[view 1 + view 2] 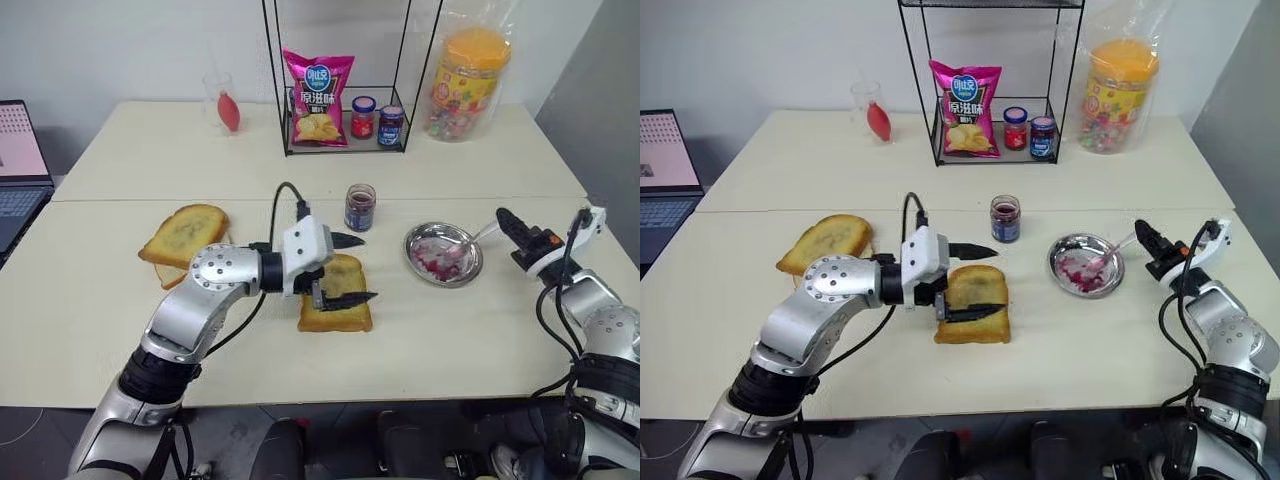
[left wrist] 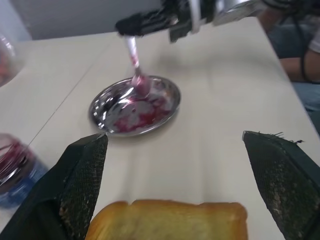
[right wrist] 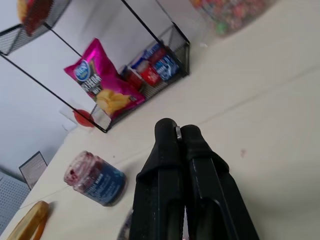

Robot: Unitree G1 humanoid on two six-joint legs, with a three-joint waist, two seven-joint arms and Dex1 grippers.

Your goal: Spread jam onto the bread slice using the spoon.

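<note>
A pale cream table (image 1: pixel 450 340) is standing against a white wall, carrying a black wire rack (image 1: pixel 345 140) with a pink crisp bag (image 1: pixel 318 98) and two small capped jars. The left gripper (image 1: pixel 350 268) is hovering with its black fingers spread wide over the thick golden toasted bread slice (image 1: pixel 340 305), gripping nothing. The small clear glass jar of dark red-purple jam (image 1: pixel 359 208) is standing just beyond the slice. The right gripper (image 1: pixel 503 218) is clenching the slim handle of the clear plastic spoon (image 2: pixel 137 75), whose bowl is resting in the jam-smeared round metal dish (image 1: pixel 443 254). More toast slices (image 1: pixel 182 235) are lying to the left.
</note>
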